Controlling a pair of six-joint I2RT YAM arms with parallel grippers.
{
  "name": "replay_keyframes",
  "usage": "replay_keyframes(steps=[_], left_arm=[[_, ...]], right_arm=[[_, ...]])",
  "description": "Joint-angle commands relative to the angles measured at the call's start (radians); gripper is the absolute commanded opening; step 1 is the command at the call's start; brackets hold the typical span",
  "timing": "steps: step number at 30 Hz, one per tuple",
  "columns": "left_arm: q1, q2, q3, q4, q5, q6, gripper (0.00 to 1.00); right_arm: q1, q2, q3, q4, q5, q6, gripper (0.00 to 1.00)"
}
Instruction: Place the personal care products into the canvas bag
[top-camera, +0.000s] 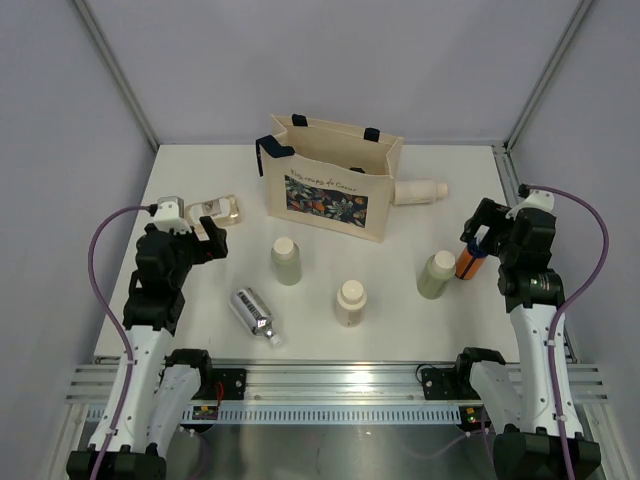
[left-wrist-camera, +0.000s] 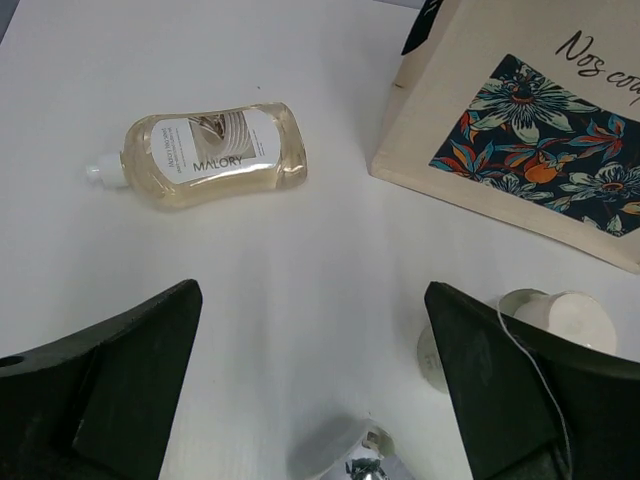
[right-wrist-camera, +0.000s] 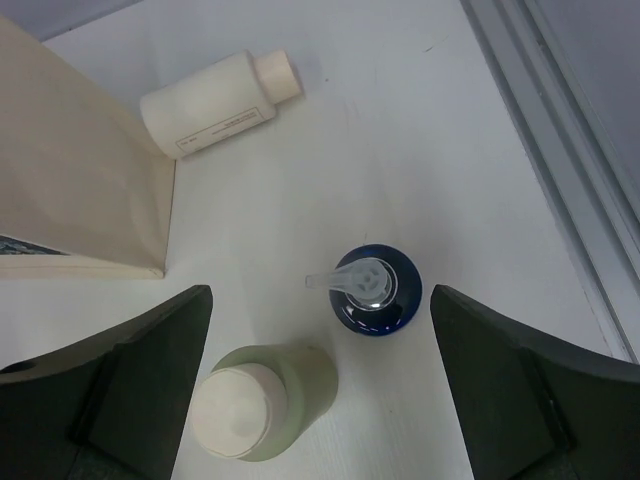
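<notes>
The left gripper (left-wrist-camera: 312, 300) is seen with its two fingers (left-wrist-camera: 120, 380) spread wide above the white table (top-camera: 450, 335), gripping nothing. In its wrist view one clear squarish bottle (left-wrist-camera: 205, 155) is found lying on its side at 11 o'clock of the gap, apart from both fingers. The right gripper (right-wrist-camera: 320, 295) is likewise held wide, and two bottles stand upright below the gap, neither one touched. One is the small orange bottle (top-camera: 470, 263), of which only a dark cap and a clear pump head are shown from above. The other is a pale green bottle (right-wrist-camera: 262, 400) with a cream cap, just beside it at 7 o'clock. In the top view seven bottles are counted, all on the table and outside the one canvas bag (top-camera: 330, 180). The bag is stood upright at 12 o'clock of the table's middle, with its floral panel turned towards the arms. One cream-white bottle (top-camera: 420, 192) is laid on its side at the bag's 3 o'clock. A second pale green bottle (top-camera: 286, 260) is stood at its 7 o'clock and one beige bottle (top-camera: 350, 302) at its 6 o'clock. One silver bottle (top-camera: 253, 313) is laid on its side further out at 7 o'clock. Four bottles are thus upright and three are lying down.
</notes>
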Motion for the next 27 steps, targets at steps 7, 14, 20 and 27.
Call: replay_keyframes(steps=[7,14,20,27], left_arm=[[-0.003,0.126,0.023,0.102,-0.099,0.184,0.99],[-0.003,0.420,0.231,0.041,-0.074,0.388,0.99],[-0.003,0.661,0.353,0.038,0.082,0.684,0.99],[-0.001,0.926,0.485,0.013,0.100,0.873,0.99]], right_arm=[[-0.004,0.053,0.114,-0.221,-0.780,-0.623,0.99],[-0.004,0.098,0.064,-0.442,-1.136,-1.095,0.99],[-0.004,0.039,-0.030,-0.387,-1.149,-1.149,1.00],[-0.004,0.041,-0.032,-0.401,-1.157,-1.165,1.00]])
